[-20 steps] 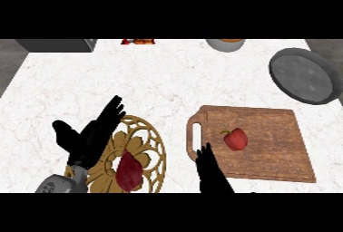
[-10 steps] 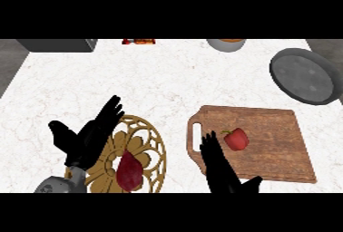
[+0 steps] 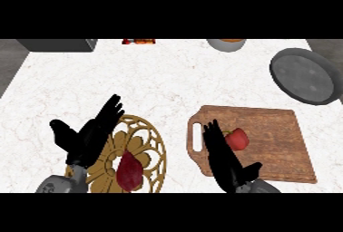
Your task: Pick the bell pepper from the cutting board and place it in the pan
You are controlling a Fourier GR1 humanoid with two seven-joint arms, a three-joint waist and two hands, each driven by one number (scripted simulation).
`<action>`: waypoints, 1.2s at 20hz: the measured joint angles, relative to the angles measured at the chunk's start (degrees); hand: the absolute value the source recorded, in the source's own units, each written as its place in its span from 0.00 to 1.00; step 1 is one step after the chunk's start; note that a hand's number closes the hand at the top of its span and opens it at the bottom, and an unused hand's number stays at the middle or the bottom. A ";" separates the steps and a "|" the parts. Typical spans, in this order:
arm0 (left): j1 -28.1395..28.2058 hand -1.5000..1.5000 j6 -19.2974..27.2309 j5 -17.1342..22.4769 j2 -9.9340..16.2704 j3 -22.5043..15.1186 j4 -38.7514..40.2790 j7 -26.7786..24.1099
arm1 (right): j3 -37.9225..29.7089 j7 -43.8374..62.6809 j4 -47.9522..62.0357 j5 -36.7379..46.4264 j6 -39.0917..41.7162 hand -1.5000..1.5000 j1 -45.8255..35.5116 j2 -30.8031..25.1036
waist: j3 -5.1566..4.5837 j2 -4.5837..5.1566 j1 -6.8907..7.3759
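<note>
Head view: the red bell pepper point(image 3: 237, 138) lies on the wooden cutting board point(image 3: 281, 136) — just right of the right hand point(image 3: 224, 158), whose straight, spread fingers hold nothing. Well apart, the grey pan point(image 3: 305, 76) sits at the counter's far right.

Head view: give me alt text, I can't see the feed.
The right hand, fingers straight, reaches beside a red bell pepper on the wooden cutting board. The grey pan sits beyond; the open left hand rests over a gold trivet.

A white marbled counter point(image 3: 161, 86) carries a wooden cutting board point(image 3: 275, 136) at lower right, a grey pan point(image 3: 305, 74) at upper right, and a golden wire trivet point(image 3: 150, 136) at lower left.
</note>
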 measured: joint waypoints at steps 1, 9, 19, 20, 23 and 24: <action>-0.08 0.50 -0.06 -0.20 -0.21 0.29 0.09 0.24 | -0.83 -0.30 1.53 0.37 -1.45 0.00 -0.04 0.23 | 0.01 0.01 0.01; 1.21 0.50 -1.79 -1.26 -1.26 0.95 -0.91 0.61 | -3.22 -7.17 4.51 3.85 -8.32 1.00 -2.69 -0.13 | 0.01 0.00 0.12; 1.87 0.50 -2.32 -1.60 -1.33 3.24 -0.87 0.83 | -14.55 -11.07 3.54 -6.86 -18.77 1.00 2.74 1.09 | 0.01 -0.11 -1.80; 2.03 0.50 -2.12 -1.57 -1.18 3.63 -0.90 0.73 | -17.10 -11.44 2.65 -10.66 -19.49 1.00 4.26 2.01 | 0.00 -0.10 -2.47; 2.86 0.50 -1.90 -1.42 -1.13 4.14 -1.13 0.35 | -24.58 -13.39 -0.41 -21.60 -22.56 1.00 8.59 3.09 | -0.07 -0.36 -3.54; 3.24 0.50 -1.78 -1.52 -1.20 4.00 -1.35 0.35 | -27.04 -14.29 -1.59 -25.24 -23.61 1.00 10.05 3.08 | -0.03 -0.41 -3.74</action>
